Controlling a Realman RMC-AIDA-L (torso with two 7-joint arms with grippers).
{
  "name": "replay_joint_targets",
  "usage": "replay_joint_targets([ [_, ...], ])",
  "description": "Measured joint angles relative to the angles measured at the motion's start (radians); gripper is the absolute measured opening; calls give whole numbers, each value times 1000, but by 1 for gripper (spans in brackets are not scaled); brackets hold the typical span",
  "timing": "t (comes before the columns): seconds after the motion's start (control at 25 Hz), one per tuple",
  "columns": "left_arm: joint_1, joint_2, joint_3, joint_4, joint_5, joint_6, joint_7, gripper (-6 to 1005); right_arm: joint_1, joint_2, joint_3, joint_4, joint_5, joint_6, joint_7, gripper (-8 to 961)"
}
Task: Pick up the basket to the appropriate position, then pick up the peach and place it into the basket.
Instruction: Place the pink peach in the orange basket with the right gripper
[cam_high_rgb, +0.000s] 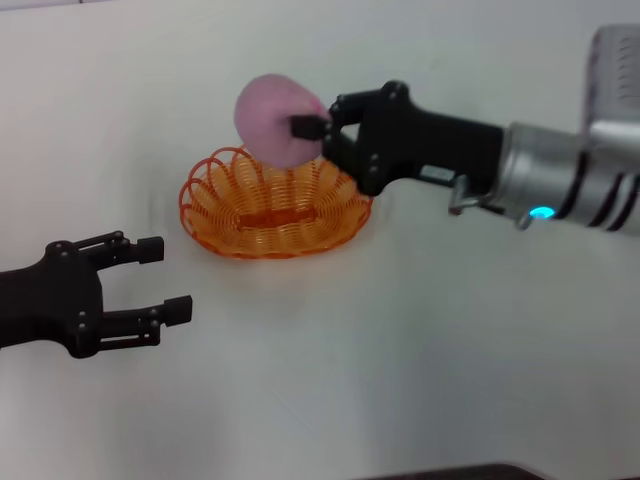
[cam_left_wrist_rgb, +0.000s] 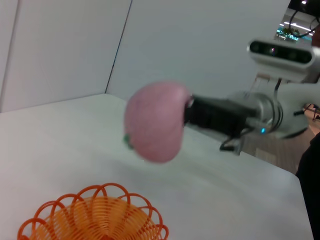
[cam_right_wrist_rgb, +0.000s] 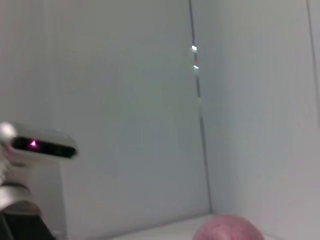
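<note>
The oval orange wire basket (cam_high_rgb: 272, 208) sits on the white table in the middle of the head view; its rim also shows in the left wrist view (cam_left_wrist_rgb: 95, 215). My right gripper (cam_high_rgb: 308, 135) is shut on the pink-purple peach (cam_high_rgb: 275, 119) and holds it in the air above the basket's far rim. The peach also shows in the left wrist view (cam_left_wrist_rgb: 154, 121) and at the edge of the right wrist view (cam_right_wrist_rgb: 227, 229). My left gripper (cam_high_rgb: 162, 279) is open and empty, low over the table to the left of and nearer than the basket.
The white table (cam_high_rgb: 400, 350) stretches around the basket. White walls stand behind the table (cam_left_wrist_rgb: 65, 45). A dark edge (cam_high_rgb: 470, 472) shows at the table's near side.
</note>
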Motion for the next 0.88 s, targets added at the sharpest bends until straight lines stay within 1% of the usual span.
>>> replay_joint_targets([
  [0.12,-2,0,1,-1,-3,-1,0,848,31,4,2,84,12,91,-36,44],
  [0.4,-11,0,6,-3,-4,-1,-3,848,87,9,-7,159,7,243,-45,45],
  [0.64,-11,0,2,-17,-4,-3,-3,847,91,5,-47,163,5,271,-37,46],
  [0.8,-16,1,1,-31,-4,-8,-1,847,85,3,-63,157,5,266,-34,47],
  [0.88,-17,1,0,-31,-4,-9,-1,847,84,3,-63,156,5,267,-19,131],
])
